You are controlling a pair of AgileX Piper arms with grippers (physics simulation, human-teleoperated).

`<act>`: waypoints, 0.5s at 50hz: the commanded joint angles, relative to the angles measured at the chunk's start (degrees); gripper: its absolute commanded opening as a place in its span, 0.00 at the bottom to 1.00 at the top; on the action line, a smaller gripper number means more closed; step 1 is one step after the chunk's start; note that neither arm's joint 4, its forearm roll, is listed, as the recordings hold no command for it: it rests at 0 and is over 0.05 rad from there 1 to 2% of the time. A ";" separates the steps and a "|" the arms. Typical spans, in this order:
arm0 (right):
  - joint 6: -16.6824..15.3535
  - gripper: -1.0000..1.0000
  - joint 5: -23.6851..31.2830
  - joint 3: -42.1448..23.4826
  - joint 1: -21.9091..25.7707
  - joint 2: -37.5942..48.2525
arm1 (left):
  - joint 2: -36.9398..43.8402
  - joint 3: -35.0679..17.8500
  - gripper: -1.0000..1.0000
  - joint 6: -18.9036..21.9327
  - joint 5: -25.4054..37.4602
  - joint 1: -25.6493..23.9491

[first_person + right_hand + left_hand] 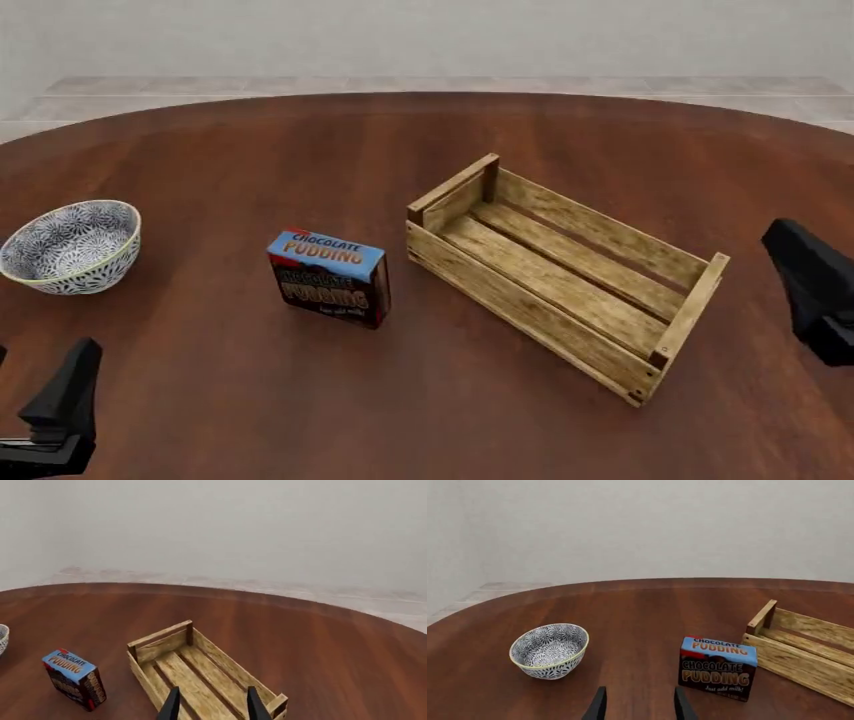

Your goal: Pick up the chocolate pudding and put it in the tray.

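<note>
The chocolate pudding (330, 278) is a small carton with a blue top and a dark brown front. It stands upright on the table, left of the tray (521, 300), a long crate of light wooden slats set at an angle with nothing in it. My left gripper (639, 707) is open and holds nothing; the pudding (717, 667) stands a little ahead of it, off to one side. My right gripper (212, 707) is also open and hovers over the tray's (160, 635) near end. From there the pudding (73, 679) shows beyond the tray's long side.
A round blue-white patterned bowl (70, 245) sits at the table's left side, apart from the pudding, and it also shows as the bowl (549, 651) in the left wrist view. The table is dark brown wood with a curved far edge. The left arm (60, 410) is low at the front left, the right arm (811, 285) at the right edge.
</note>
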 commanded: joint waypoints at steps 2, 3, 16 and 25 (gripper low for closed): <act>-3.35 1.00 3.56 -15.32 7.88 13.48 | -0.01 0.00 1.00 -0.08 0.00 0.10; -2.89 1.00 3.26 -16.24 9.17 14.37 | -0.01 0.00 1.00 -0.08 0.00 0.10; -4.43 1.00 1.99 -28.58 19.40 32.02 | -0.01 0.00 1.00 -0.08 0.00 0.10; -3.55 1.00 3.14 -37.30 24.33 42.02 | -0.01 0.00 1.00 -0.08 0.00 0.10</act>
